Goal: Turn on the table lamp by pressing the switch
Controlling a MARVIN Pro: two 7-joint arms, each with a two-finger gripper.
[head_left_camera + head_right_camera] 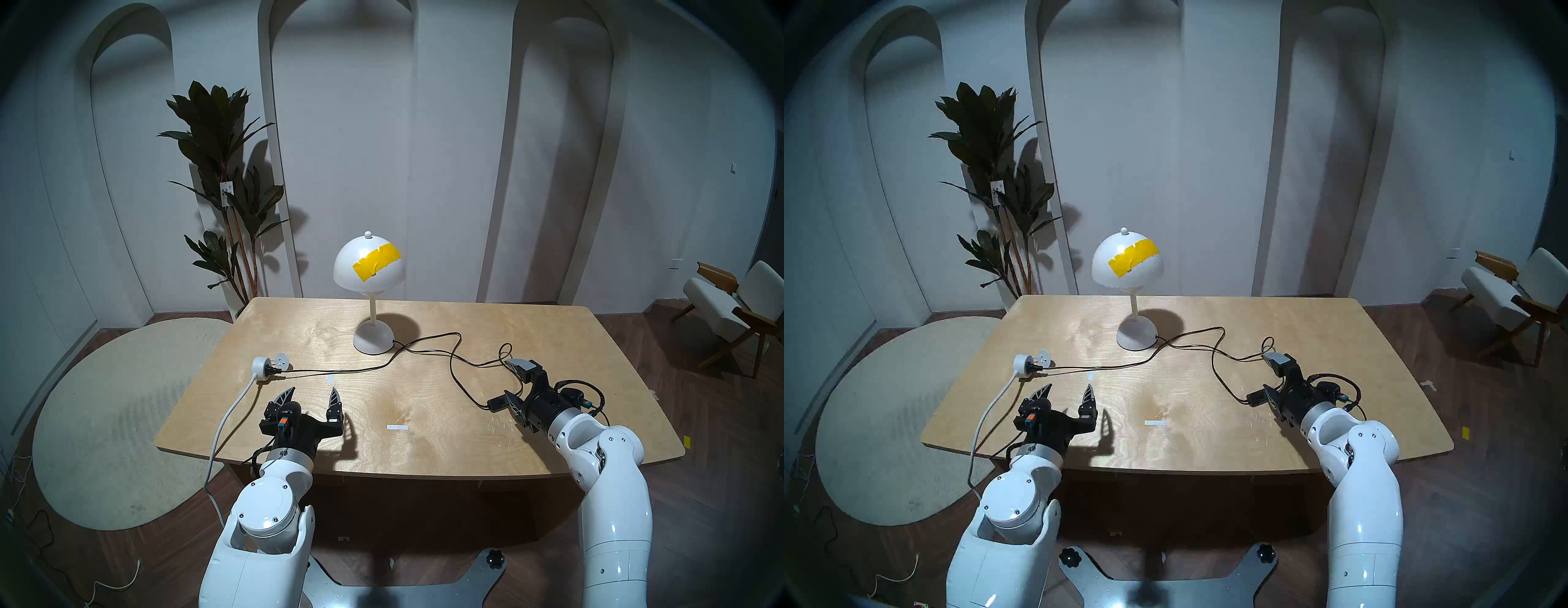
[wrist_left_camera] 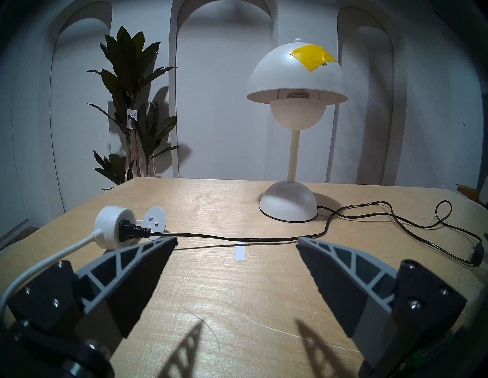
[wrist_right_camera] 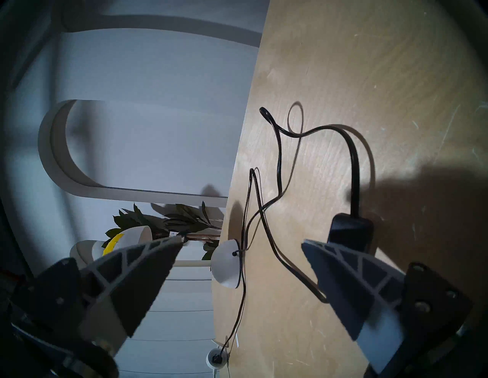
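Lamp: the white table lamp [image 1: 368,293] stands upright toward the back middle of the wooden table [image 1: 551,331], a strip of yellow tape [image 1: 376,262] across its dome; it looks unlit.
Switch: the small black switch [image 1: 495,402] lies flat on the table's right side, near the front, joined to the thin black cord [image 1: 428,342] that loops back to the lamp's base.
Right gripper: the right gripper [image 1: 511,384] is turned on its side just at the switch, jaws wide apart; one finger sits over the switch and hides part of it, the other is raised above the table. Whether the finger touches the switch I cannot tell.
Left gripper: the left gripper [image 1: 310,395] hovers low over the front left of the table, jaws wide, holding nothing.
Socket: a round white socket [image 1: 262,366] with a white cable [image 1: 220,429] sits on the left; the black plug is pushed into it.
Room: a tall plant [image 1: 220,178] stands behind the table's left corner.
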